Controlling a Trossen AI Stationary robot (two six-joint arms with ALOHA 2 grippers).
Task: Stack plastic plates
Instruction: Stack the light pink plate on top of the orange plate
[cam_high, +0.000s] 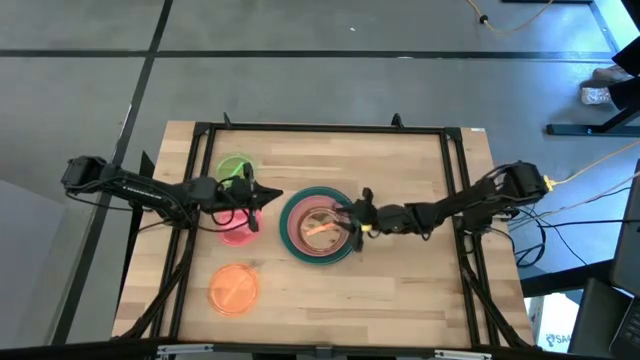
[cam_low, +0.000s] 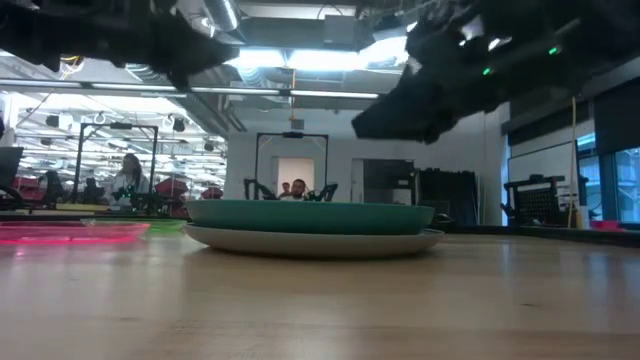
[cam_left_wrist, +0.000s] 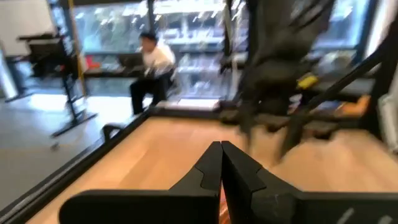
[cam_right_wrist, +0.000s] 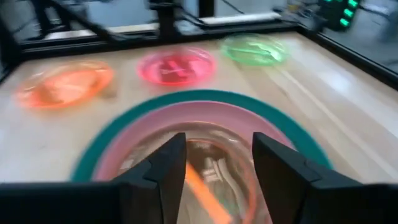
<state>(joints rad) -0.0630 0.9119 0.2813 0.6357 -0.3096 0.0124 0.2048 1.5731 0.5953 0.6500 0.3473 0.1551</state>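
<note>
At centre left the left gripper (cam_high: 268, 194) hovers with fingers pressed together, empty, its arm partly hiding the green plate (cam_high: 234, 168) and red plate (cam_high: 238, 232); an orange plate (cam_high: 234, 288) lies lower left. At centre, the right gripper (cam_high: 350, 215), fingers parted and holding nothing, hangs over the stack (cam_high: 318, 226), whose blurred inner plates are hard to tell apart.

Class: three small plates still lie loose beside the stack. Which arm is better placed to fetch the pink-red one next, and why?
Probably the left: its end effector, shut and empty, hovers beside the pink-red plate. The right end effector is open over the stack.
</note>
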